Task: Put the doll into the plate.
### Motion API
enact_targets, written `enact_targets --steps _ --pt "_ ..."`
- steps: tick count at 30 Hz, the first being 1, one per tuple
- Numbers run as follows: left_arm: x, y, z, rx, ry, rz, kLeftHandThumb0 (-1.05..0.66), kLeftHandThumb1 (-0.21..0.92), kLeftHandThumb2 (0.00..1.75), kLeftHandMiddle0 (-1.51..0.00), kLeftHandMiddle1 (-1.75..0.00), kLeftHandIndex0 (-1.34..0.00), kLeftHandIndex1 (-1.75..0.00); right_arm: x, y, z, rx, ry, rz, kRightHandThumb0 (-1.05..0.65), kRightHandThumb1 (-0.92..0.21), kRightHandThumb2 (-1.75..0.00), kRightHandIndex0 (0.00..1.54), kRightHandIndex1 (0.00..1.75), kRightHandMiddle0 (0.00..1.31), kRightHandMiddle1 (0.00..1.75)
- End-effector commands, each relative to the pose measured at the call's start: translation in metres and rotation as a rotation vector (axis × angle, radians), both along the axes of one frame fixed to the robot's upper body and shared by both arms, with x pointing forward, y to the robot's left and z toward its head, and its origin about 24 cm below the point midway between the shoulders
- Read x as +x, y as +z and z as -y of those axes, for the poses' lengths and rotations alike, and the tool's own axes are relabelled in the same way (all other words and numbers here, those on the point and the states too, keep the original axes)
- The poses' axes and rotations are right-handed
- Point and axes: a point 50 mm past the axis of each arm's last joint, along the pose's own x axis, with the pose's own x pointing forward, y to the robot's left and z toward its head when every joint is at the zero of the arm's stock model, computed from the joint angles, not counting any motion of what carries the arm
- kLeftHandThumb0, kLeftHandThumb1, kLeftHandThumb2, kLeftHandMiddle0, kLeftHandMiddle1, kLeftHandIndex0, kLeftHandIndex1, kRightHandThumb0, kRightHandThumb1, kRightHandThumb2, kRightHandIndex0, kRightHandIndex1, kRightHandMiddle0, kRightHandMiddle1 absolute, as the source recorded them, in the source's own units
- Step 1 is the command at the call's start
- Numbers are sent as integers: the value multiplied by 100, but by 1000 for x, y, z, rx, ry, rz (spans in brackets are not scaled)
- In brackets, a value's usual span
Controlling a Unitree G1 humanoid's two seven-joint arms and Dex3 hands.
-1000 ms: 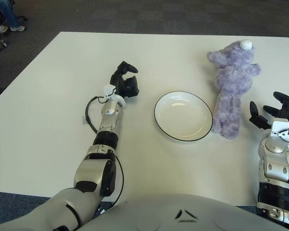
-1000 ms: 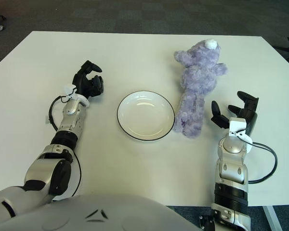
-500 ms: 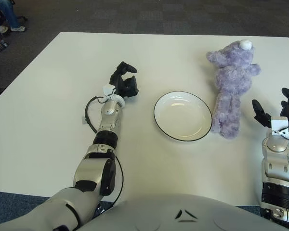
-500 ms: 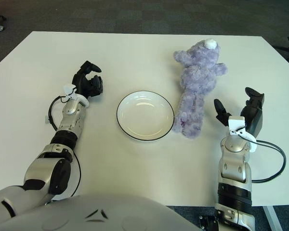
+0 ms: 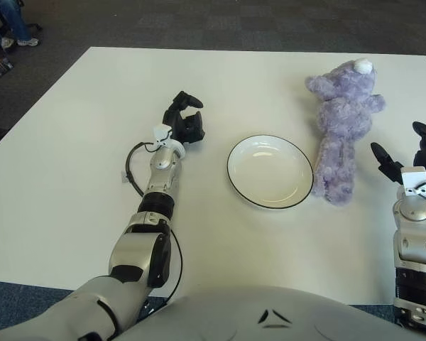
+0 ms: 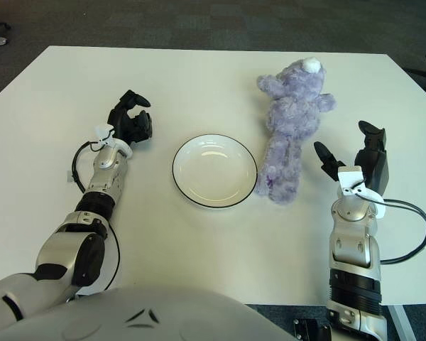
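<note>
A purple plush bear doll (image 6: pixel 290 121) lies on its back on the white table, head away from me, feet near the plate's right rim. The empty white plate (image 6: pixel 188 182) with a dark rim sits at the table's centre. My right hand (image 6: pixel 356 155) hovers just right of the doll's legs, fingers spread and holding nothing, a small gap from the plush. My left hand (image 6: pixel 130 121) shows left of the plate with its fingers curled and nothing in them.
The white table (image 6: pixel 199 78) stretches wide around the plate. A black cable (image 6: pixel 77 169) loops beside my left forearm, another (image 6: pixel 405 234) trails from my right wrist. Dark carpet lies beyond the far edge.
My right hand has shifted to the right and slightly farther away, rising beside the doll's legs. The doll, the plate and my left hand have stayed put.
</note>
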Motion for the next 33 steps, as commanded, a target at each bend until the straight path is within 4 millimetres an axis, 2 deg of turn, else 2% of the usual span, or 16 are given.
enact_targets --steps 1,10,16,23,26,31,33 --pt "-10 -20 1 -17 14 -66 -44 43 118 -127 -175 -52 -175 2 12 1 -81 43 15 -98 -92 -43 0 23 0 54" --pt "-10 -20 2 -9 14 -60 -45 39 122 -127 -175 -55 -175 4 20 6 -221 91 5 -97 -92 -43 7 26 0 64" --pt "-10 -19 1 -9 5 -54 -46 39 123 -126 -175 -56 -175 6 38 5 -338 155 -29 -95 -92 -37 11 32 0 68" --pt "-10 -20 1 -19 -3 -53 -46 38 124 -125 -175 -56 -175 3 49 10 -434 209 -79 -92 -90 -28 7 60 0 65" --pt "-10 -20 1 -22 -6 -52 -46 38 124 -125 -175 -56 -175 2 55 15 -491 211 -100 -91 -86 -27 2 83 0 58" --pt "-10 -20 1 -22 -9 -50 -46 38 123 -125 -175 -56 -175 2 60 19 -560 215 -127 -93 -84 -27 0 103 0 55" --pt "-10 -20 1 -20 -9 -49 -46 38 123 -125 -175 -56 -175 3 62 21 -596 221 -141 -95 -84 -27 0 119 0 53"
